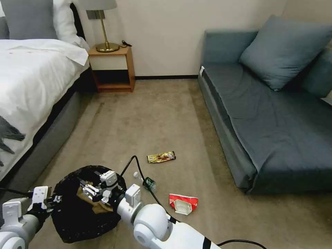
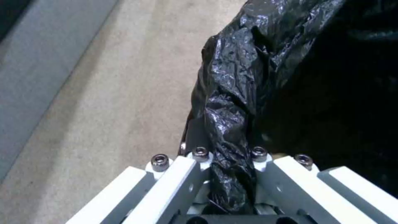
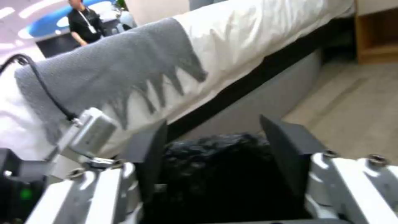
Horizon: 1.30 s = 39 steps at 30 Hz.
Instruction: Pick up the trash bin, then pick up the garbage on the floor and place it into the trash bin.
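Holding trash bin [image 1: 74,221] rim, left gripper [image 2: 232,174]; brown paper bag [image 1: 90,200] inside.

White arms, black cables, dark fingers [image 3: 290,149]

The trash bin's [image 1: 74,221] liner was crinkly, glossy black plastic. Beside it the carpet [image 1: 166,117] looked matt and short-piled, the nightstand [image 1: 112,67] smooth wood, the sofa [image 1: 276,131] woven cloth.

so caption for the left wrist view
Left end effector clamped on the black-lined rim of the trash bin above beige carpet.
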Tool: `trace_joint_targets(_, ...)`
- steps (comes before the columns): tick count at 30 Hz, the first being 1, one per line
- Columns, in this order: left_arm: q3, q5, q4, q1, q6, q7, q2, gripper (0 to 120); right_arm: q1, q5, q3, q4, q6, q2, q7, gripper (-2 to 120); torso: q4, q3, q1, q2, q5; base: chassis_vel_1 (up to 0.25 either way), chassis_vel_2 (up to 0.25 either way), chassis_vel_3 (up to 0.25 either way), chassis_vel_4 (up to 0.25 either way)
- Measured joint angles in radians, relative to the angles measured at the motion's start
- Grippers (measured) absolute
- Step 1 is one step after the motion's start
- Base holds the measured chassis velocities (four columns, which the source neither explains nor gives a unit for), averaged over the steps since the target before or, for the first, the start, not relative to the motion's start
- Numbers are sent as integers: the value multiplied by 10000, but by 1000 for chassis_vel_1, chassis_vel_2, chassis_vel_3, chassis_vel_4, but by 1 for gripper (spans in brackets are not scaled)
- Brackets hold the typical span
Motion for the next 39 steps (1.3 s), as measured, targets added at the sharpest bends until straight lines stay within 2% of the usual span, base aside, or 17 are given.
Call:
trace_joint_targets(2,-27,-1,55,-28,0,0,-23,3,-256,-730,545,366,-26,-300,-104,74,0,0,0,0,1,0,0,0,0)
trace_joint_targets(5,-106,3,145,-30,-7,-4,-18,3,-526,-1004,1137,759,-82,-796,-255,82,1,0,0,0,4,0,0,0,0)
trace_joint_targets(7,-226,7,284,-29,-30,-6,33,3,-920,-1187,1977,1132,-98,-1815,-609,92,0,0,0,0,5,0,0,0,0)
trace_joint_targets(8,-226,7,284,-29,-30,-6,33,3,-920,-1187,1977,1132,-98,-1815,-609,92,0,0,0,0,5,0,0,0,0)
trace_joint_targets(11,-343,4,462,-50,-57,-2,106,3,-1435,-1275,3140,1218,-389,-3038,-1180,99,-2,-1,0,0,6,0,0,0,0)
trace_joint_targets(12,-343,4,462,-50,-57,-2,106,3,-1435,-1275,3140,1218,-389,-3038,-1180,99,-2,-1,0,0,6,0,0,0,0)
trace_joint_targets(14,-415,-12,581,-64,-80,18,138,3,-1844,-1471,3879,826,-827,-3779,-1651,100,-4,0,0,0,4,0,0,0,0)
trace_joint_targets(16,-428,-22,645,-72,-94,34,144,3,-1964,-1903,4139,193,-901,-4089,-2057,100,-3,0,-1,0,4,0,0,0,0)
trace_joint_targets(19,-426,-24,657,-80,-98,35,132,3,-1980,-2351,4218,-416,-891,-4195,-2369,99,-2,0,0,0,5,0,0,0,0)
trace_joint_targets(21,-369,-28,622,-87,-102,36,82,3,-1882,-3202,4175,-1628,-668,-4166,-2809,93,-2,0,0,0,3,0,0,0,0)
trace_joint_targets(22,-369,-28,622,-87,-102,36,82,3,-1882,-3202,4175,-1628,-668,-4166,-2809,93,-2,0,0,0,3,0,0,0,0)
trace_joint_targets(26,-331,-29,502,-89,-102,42,56,3,-1485,-3815,3910,-3101,-319,-3844,-3073,74,0,0,0,0,5,0,0,0,0)
trace_joint_targets(30,-358,-48,448,-117,-93,50,57,3,-1285,-4177,3796,-3883,-164,-3660,-3168,61,0,0,0,0,3,0,0,0,0)
trace_joint_targets(33,-372,-63,443,-127,-83,50,64,3,-1250,-4270,3773,-4129,-70,-3585,-3235,52,-1,0,0,0,2,0,0,0,0)
trace_joint_targets(35,-377,-72,445,-138,-77,51,83,3,-1223,-4282,3747,-4222,-43,-3538,-3287,40,0,0,0,0,0,0,0,0,0)
trace_joint_targets(37,-378,-72,446,-140,-76,51,85,3,-1220,-4282,3740,-4231,-41,-3534,-3294,39,0,0,0,0,0,0,0,0,0)
trace_joint_targets(39,-377,-86,451,-160,-71,51,90,3,-1180,-4296,3700,-4314,-19,-3509,-3308,26,0,0,0,0,0,0,0,0,0)
